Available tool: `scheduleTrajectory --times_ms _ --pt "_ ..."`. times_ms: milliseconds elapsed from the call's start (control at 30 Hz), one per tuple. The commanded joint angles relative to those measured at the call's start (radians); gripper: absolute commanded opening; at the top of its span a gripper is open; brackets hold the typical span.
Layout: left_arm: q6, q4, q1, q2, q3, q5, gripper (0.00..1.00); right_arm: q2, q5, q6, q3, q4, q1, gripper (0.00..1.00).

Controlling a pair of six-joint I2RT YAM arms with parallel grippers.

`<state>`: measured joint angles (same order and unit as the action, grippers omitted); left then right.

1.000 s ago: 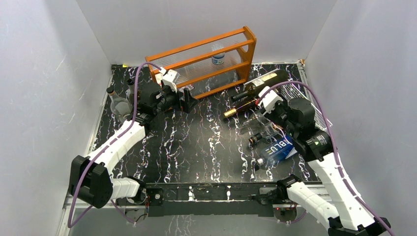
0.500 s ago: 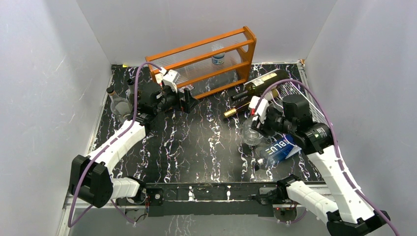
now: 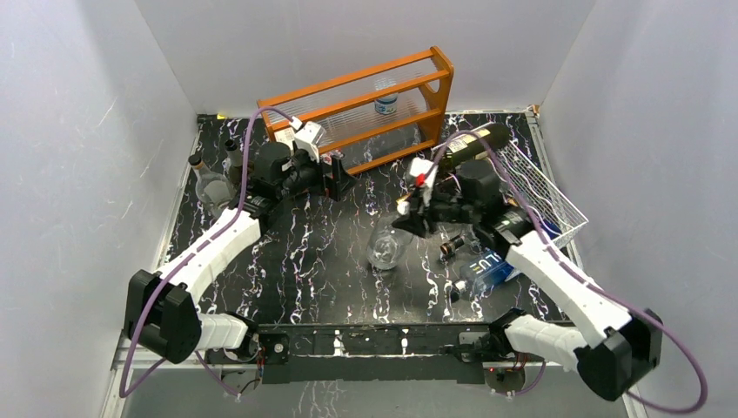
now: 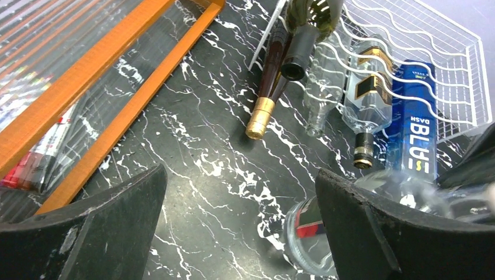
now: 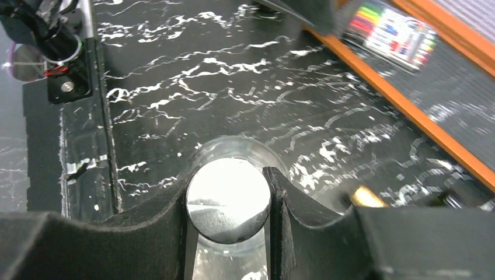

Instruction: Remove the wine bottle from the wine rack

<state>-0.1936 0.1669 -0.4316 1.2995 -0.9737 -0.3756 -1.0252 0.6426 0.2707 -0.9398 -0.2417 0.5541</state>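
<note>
Pinched bottle point(image 3: 385, 246) in right end effector point(image 3: 406, 218)
The rack point(image 3: 544, 187) lies at its 3 o'clock; left end effector point(image 3: 338, 177) spread.

Left gripper point(image 3: 335, 178) wide, right gripper point(image 5: 228, 199) tight

orange shelf point(image 3: 445, 83): rear | marker pack point(image 5: 392, 30): inside shelf | table point(image 3: 331, 244): black marbled
</note>
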Motion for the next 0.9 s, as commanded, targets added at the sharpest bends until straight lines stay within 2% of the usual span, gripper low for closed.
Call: scheduleTrajectory --times_ms 0,133,233,367,400,500,533,567,600,767,867 --pt "0.005 -0.100 -0.018 -0.029 -0.074 -0.040 0.98 -0.073 -0.068 -0.003 -0.068 0.251 0.185 0.00" --pt "-0.039 -0.240 -0.018 -0.131 -0.074 -0.061 0.98 -0.157 -0.174 0.014 -0.110 0.226 0.289 0.00" --pt "-0.059 -0.348 -0.018 -0.240 -0.055 -0.049 0.98 -0.196 -0.186 0.004 -0.122 0.201 0.304 0.00" --pt "-0.094 -0.494 -0.018 -0.335 -0.061 -0.080 0.98 -0.178 -0.231 -0.037 -0.072 0.253 0.306 0.00" --pt "-0.106 -0.507 -0.018 -0.351 -0.063 -0.106 0.98 -0.172 -0.242 -0.042 -0.065 0.253 0.306 0.05" --pt "-0.165 -0.511 -0.019 -0.361 -0.066 -0.220 0.98 -0.153 -0.278 -0.068 -0.055 0.243 0.306 0.44" --pt "-0.186 -0.511 -0.022 -0.354 -0.067 -0.244 0.98 -0.144 -0.285 -0.077 -0.054 0.238 0.306 0.62" --pt "-0.199 -0.511 -0.030 -0.345 -0.071 -0.253 0.98 -0.131 -0.286 -0.081 -0.057 0.229 0.306 0.92" --pt "-0.208 -0.511 -0.047 -0.341 -0.074 -0.243 0.98 -0.119 -0.289 -0.083 -0.061 0.218 0.306 0.98" --pt "-0.240 -0.524 -0.185 -0.309 -0.089 -0.082 0.98 -0.024 -0.335 -0.062 -0.091 0.120 0.305 0.98" --pt "-0.245 -0.550 -0.253 -0.298 -0.110 0.021 0.98 0.068 -0.497 -0.063 -0.098 0.053 0.306 0.98"
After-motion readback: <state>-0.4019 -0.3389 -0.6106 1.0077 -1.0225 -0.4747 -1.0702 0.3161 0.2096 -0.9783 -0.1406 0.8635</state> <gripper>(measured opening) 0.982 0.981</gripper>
